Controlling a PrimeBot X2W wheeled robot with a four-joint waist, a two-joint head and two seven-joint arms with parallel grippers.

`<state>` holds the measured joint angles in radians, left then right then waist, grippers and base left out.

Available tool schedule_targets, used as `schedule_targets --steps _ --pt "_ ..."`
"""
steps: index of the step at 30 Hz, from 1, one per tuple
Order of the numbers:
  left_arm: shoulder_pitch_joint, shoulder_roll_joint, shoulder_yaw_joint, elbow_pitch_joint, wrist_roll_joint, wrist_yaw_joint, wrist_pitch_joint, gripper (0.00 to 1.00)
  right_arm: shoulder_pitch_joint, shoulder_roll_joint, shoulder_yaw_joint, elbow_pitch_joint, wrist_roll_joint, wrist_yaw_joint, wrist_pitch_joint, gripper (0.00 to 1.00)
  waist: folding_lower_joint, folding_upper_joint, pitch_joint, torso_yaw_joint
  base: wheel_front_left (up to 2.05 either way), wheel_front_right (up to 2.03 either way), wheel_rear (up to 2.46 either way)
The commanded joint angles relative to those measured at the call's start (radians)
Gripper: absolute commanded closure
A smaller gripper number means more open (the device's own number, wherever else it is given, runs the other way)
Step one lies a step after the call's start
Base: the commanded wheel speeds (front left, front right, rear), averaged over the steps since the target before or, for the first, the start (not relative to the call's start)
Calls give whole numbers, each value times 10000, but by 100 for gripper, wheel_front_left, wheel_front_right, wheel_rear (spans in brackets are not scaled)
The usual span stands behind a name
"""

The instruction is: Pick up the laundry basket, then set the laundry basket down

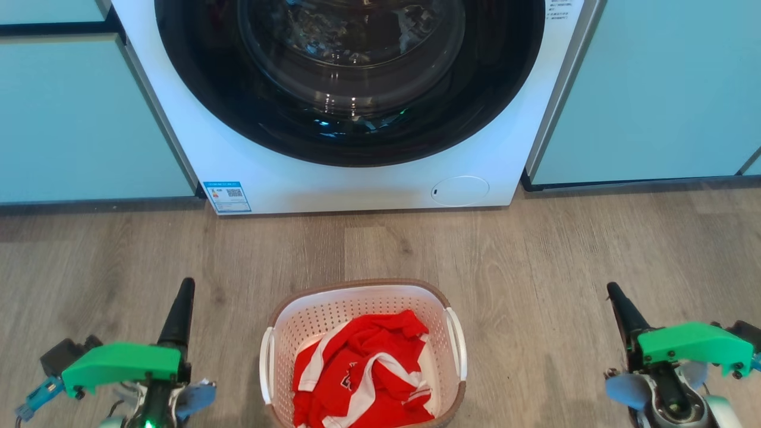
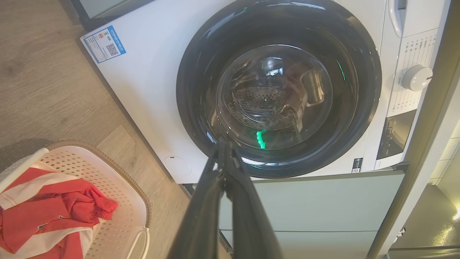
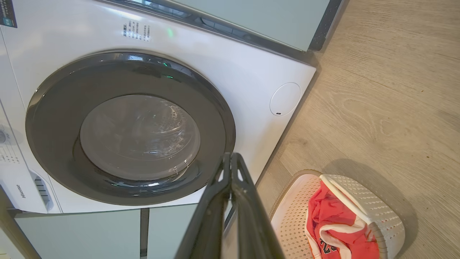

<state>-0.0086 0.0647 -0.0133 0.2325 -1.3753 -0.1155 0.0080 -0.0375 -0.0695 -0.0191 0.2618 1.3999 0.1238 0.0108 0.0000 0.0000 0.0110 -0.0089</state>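
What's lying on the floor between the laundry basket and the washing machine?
Nothing lies there. The head view shows a bare stretch of wood floor between the laundry basket and the washing machine.

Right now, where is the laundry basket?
In the head view, the laundry basket sits on the wood floor at bottom centre, in front of the washing machine, between the left gripper and the right gripper, touching neither.
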Motion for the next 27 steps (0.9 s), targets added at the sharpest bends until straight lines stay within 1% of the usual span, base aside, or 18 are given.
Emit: schedule_targets --steps 1,22,27 --pt "-610 183 444 -238 -373 -92 106 100 -603 -121 26 -295 361 58 111 100 0 0 -7 8 0 0 0" --pt "-958 155 853 104 -2669 -151 716 100 -669 -90 -554 -196 2404 69 707 100 0 0 -77 88 0 0 0" --pt "-961 139 878 107 -2660 -151 737 100 -671 -73 -579 -194 2394 69 728 100 0 0 -78 89 0 0 0"
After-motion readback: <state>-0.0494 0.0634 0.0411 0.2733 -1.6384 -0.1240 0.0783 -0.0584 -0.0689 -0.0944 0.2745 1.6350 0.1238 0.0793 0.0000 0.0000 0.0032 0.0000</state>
